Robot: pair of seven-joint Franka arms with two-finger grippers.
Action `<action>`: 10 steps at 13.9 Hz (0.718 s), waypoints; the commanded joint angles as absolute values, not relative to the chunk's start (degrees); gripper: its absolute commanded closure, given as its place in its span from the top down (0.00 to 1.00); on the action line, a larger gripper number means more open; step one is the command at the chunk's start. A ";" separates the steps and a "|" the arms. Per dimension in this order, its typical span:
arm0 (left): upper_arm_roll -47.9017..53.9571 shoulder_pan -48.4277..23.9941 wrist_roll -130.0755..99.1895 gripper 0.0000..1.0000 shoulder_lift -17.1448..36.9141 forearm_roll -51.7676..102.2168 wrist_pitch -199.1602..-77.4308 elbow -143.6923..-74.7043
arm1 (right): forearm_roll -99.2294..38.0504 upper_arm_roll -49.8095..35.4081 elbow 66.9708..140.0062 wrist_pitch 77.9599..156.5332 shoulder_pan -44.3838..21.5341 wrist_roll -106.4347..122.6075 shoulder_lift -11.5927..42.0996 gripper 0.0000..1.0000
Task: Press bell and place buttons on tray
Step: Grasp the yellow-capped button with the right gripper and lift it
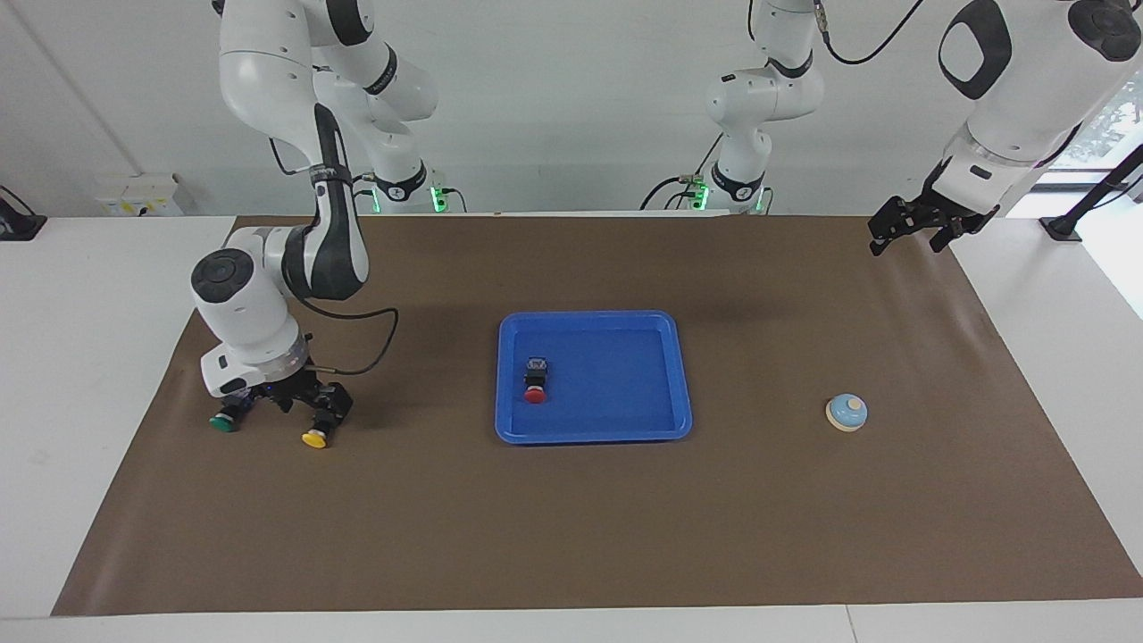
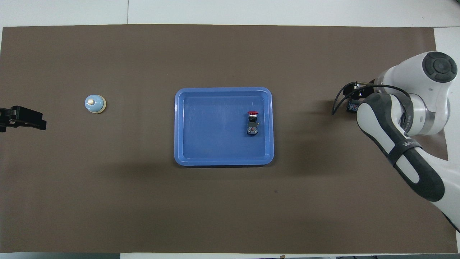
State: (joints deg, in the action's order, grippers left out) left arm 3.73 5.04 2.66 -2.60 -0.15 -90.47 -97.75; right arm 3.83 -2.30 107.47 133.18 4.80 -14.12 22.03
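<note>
1. My right claw (image 1: 299, 406) is down low at the right arm's end of the counter, fingers spread, pinching nothing yet.
2. It sits over the black bodies of the green button (image 1: 223, 422) and the yellow button (image 1: 314, 438); their caps poke out on the side away from the robots. Both lie flat, long axis running away from me. I can't tell which 1 I'm lined up on; my guess is yellow.
3. Red button (image 1: 535, 382) already lies in the tray (image 1: 680, 375), so 2 buttons to go.
4. Bell (image 1: 846, 413) sits toward the left arm's end. My left claw (image 1: 920, 223), spread too, waits up over the middle of the mat's side edge, so it's nearer the bell.
</note>
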 commanded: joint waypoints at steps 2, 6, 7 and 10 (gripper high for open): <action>3.96 5.54 2.55 1.00 -3.43 0.35 -90.35 -98.26 | 4.57 -2.90 109.77 137.89 5.10 -13.80 22.59 1.00; 3.96 5.54 2.55 1.00 -3.43 0.35 -90.35 -98.26 | 4.40 -2.99 112.76 139.31 5.27 -13.80 22.06 0.76; 3.96 5.54 2.55 1.00 -3.43 0.35 -90.35 -98.26 | 4.39 -2.99 113.46 139.39 5.36 -13.71 21.89 0.58; 3.96 5.54 2.55 1.00 -3.43 0.35 -90.35 -98.26 | 4.48 -2.99 113.21 138.43 5.10 -12.48 21.71 0.00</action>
State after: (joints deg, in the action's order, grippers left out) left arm 3.73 5.04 2.66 -2.60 -0.15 -90.47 -97.75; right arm 3.83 -2.53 111.48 138.00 4.71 -13.99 22.43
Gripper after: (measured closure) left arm 0.000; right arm 0.520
